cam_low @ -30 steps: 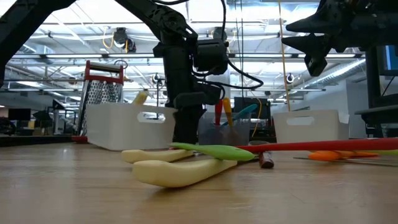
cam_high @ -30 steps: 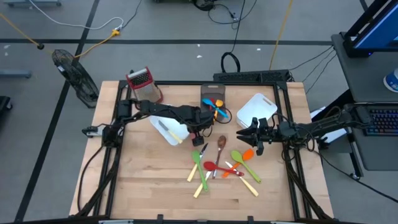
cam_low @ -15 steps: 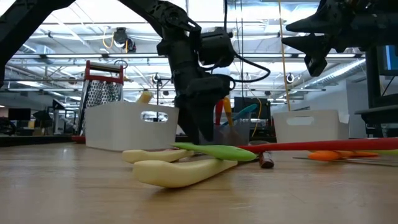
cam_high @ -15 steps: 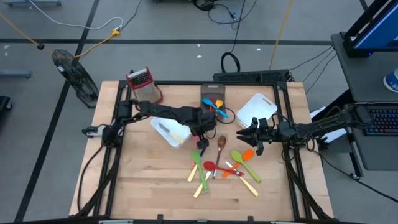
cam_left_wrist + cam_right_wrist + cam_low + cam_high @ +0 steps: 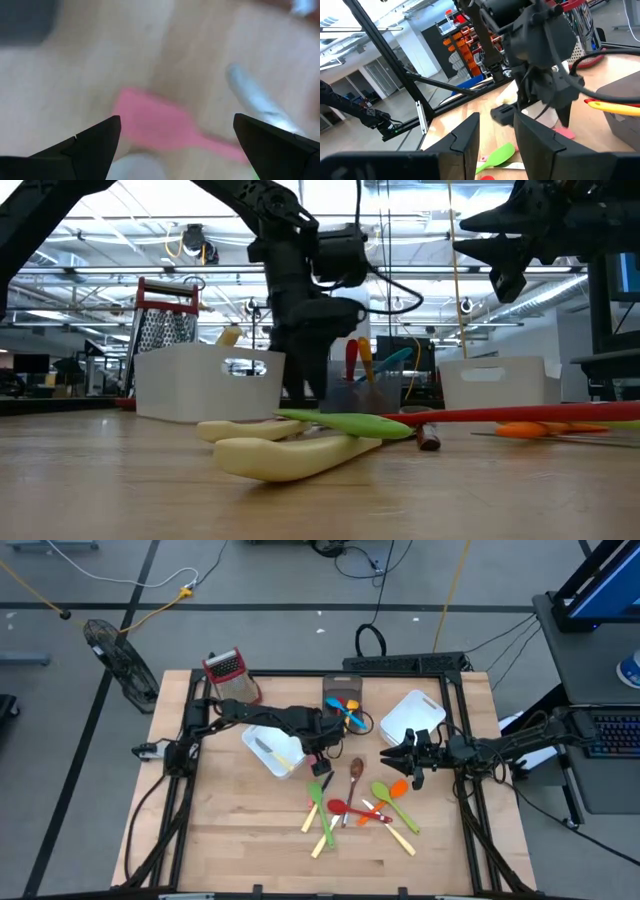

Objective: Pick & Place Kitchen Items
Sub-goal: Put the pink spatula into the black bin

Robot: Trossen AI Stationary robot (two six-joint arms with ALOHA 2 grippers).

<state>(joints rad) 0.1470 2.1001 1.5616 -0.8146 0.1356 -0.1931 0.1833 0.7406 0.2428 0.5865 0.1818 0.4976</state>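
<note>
My left gripper (image 5: 172, 145): spread wide, empty, poised above flat pink plastic spatula (image 5: 155, 126) just beside white rectangular bin (image 5: 272, 751). My right gripper (image 5: 409, 758): slightly parted, empty.

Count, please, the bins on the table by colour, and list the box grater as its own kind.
White bins: 2
Grey bin: 1
Box grater: 1
Total: 4
</note>
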